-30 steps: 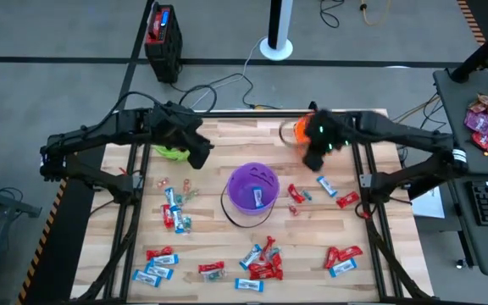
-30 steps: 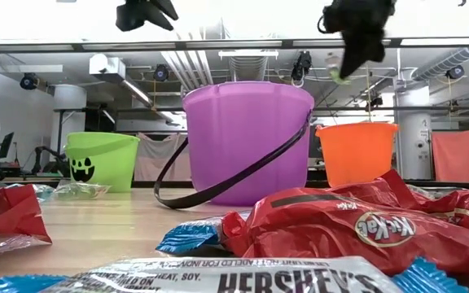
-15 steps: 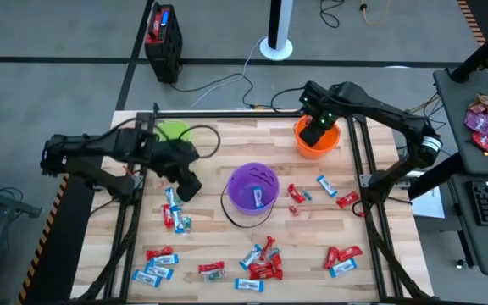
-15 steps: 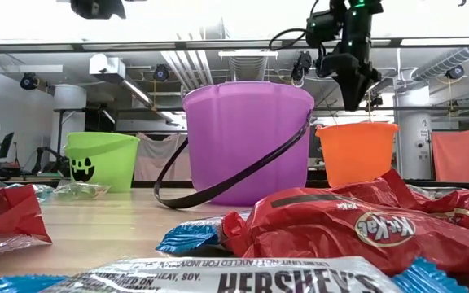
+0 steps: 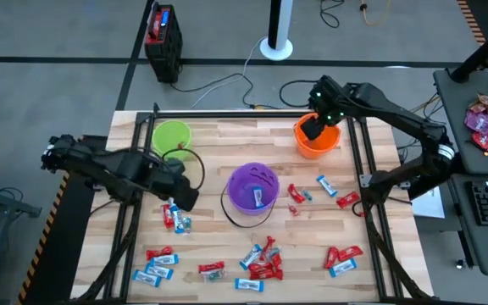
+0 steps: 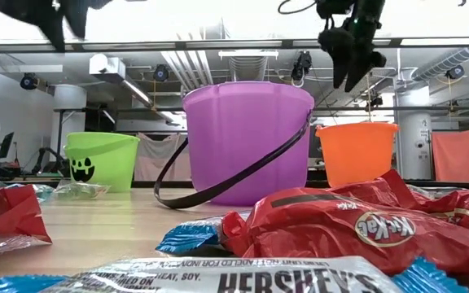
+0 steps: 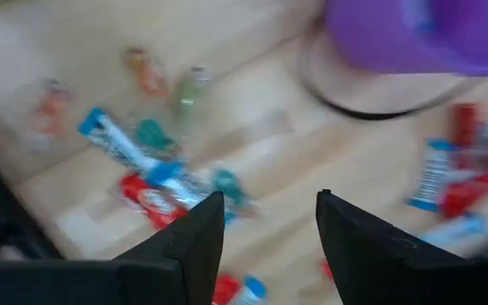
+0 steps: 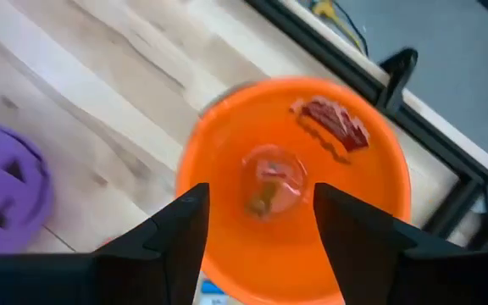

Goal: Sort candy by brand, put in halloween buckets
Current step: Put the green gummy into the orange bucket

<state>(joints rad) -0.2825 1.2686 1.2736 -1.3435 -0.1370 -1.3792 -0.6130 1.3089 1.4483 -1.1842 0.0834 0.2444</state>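
- High view: the wooden table point(image 5: 227, 246) carries three pails. The lime green bucket point(image 5: 172, 135) is at about 10 o'clock from the purple bucket point(image 5: 253, 187) in the middle, and the orange bucket point(image 5: 316, 141) at about 2 o'clock. Loose candy point(image 5: 261, 263) lies scattered from 3 through 6 to 9 o'clock around the purple pail. The left gripper point(image 5: 183, 196) hangs just beside a small cluster of red and blue pieces point(image 5: 174, 216) at the purple pail's 9 o'clock. The right gripper point(image 5: 310, 129) hangs over the orange pail's mouth.
- Low view: the purple pail stands centre, with the green one at 9 o'clock and the orange one at 3 o'clock. Red and silver wrappers point(image 6: 357, 228) fill the foreground. The right claw hangs above the orange pail, its fingers spread and empty.
- Left wrist view: the left claw's two dark fingers point(image 7: 185, 246) stand apart with nothing between them, above blurred red and blue pieces point(image 7: 155, 186) on the wood.
- Right wrist view: the right claw's fingers point(image 8: 172, 233) are spread, empty, over the orange pail's mouth. A clear-wrapped piece point(image 8: 269, 182) and a red piece point(image 8: 333, 123) lie inside.
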